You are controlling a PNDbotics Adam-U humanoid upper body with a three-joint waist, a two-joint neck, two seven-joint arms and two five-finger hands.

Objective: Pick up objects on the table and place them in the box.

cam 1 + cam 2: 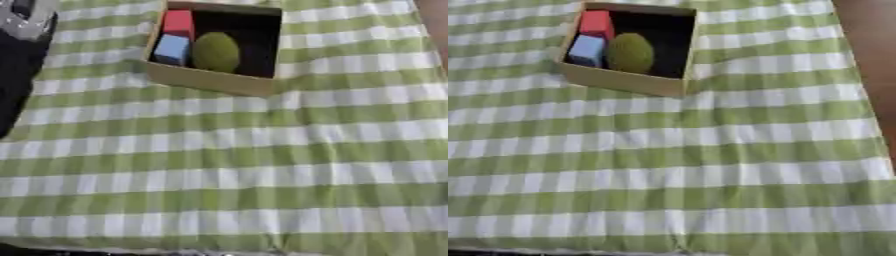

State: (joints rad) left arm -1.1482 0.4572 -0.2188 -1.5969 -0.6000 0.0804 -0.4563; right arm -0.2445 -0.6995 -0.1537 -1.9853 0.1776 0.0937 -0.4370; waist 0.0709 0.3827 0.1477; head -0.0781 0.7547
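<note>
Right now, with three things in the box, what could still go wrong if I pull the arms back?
1. The box sits on a loose checked cloth; snagging the cloth could drag it.
2. The left arm hangs near the box's left side in the left eye view, so a swing might knock it.
3. The green ball lies loose beside the blue block and red block; a knock could roll it.
</note>
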